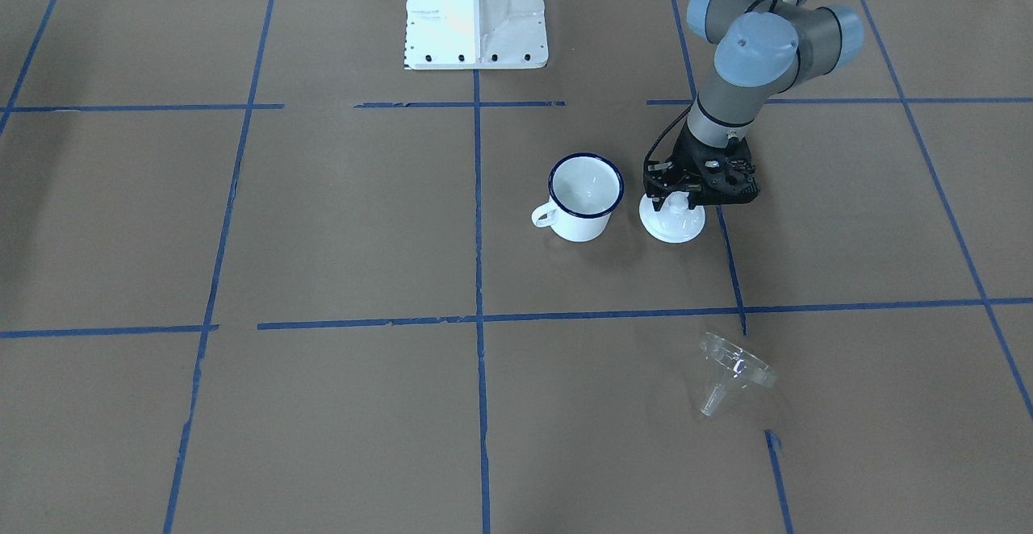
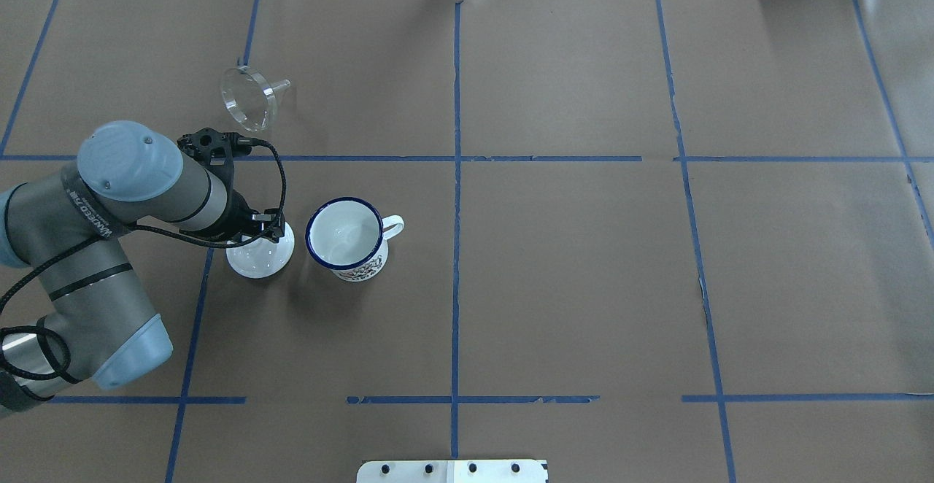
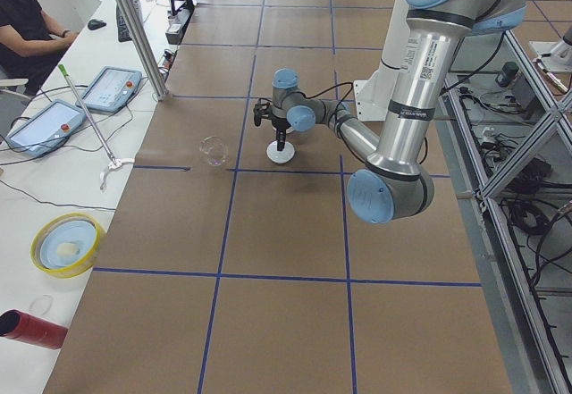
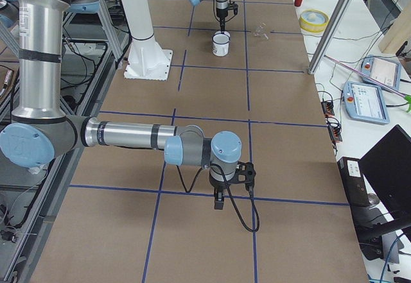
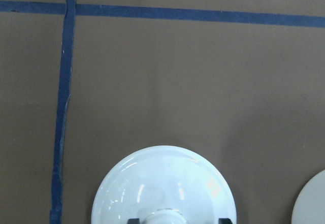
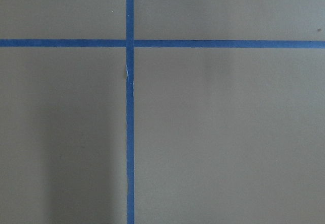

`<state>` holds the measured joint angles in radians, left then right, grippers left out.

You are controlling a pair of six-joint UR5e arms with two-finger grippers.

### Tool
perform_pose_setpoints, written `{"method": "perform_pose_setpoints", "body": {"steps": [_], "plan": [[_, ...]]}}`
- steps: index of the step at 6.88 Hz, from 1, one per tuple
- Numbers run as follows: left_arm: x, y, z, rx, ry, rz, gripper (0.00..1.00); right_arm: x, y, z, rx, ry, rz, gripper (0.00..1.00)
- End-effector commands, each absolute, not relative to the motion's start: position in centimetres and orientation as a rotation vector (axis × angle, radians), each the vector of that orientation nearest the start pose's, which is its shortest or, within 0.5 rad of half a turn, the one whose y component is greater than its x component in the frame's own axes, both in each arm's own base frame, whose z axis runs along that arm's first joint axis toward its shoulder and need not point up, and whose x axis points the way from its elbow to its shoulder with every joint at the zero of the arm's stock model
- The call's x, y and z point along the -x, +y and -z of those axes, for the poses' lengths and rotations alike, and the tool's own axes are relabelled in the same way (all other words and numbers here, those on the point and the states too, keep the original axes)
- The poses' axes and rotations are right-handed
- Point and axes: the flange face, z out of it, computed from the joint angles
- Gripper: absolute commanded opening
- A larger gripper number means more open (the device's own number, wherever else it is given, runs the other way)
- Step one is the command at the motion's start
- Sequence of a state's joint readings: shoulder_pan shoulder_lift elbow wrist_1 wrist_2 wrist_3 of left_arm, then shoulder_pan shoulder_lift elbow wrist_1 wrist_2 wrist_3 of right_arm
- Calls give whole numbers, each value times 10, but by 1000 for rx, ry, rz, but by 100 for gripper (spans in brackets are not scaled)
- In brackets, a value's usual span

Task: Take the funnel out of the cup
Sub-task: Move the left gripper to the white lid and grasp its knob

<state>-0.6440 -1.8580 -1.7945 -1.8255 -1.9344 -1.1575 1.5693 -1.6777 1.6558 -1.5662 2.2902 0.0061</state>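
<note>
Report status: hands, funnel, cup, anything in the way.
Left hand open over the white lid, straddling its knob, beside the cup. Right hand over the table, state unclear. Funnel out, lying on its side, apart from cup. Nothing blocking the funnel.

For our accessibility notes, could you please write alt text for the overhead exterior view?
The clear funnel lies on its side on the table, out of the empty white cup. The left claw hangs over a white domed lid beside the cup.
</note>
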Motion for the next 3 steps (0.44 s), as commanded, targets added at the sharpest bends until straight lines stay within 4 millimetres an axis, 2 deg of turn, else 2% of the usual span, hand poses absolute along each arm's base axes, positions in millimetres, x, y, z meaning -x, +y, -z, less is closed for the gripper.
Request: {"method": "perform_pose_setpoints", "body": {"steps": [1,3], "plan": [[-419,-439,-376,-84,827,79,57,-67,-446,-669,17,-719,-10,100],[-419,-439,-377,-84,826,81,49,-67,-445,-670,19,-719,-10,100]]}}
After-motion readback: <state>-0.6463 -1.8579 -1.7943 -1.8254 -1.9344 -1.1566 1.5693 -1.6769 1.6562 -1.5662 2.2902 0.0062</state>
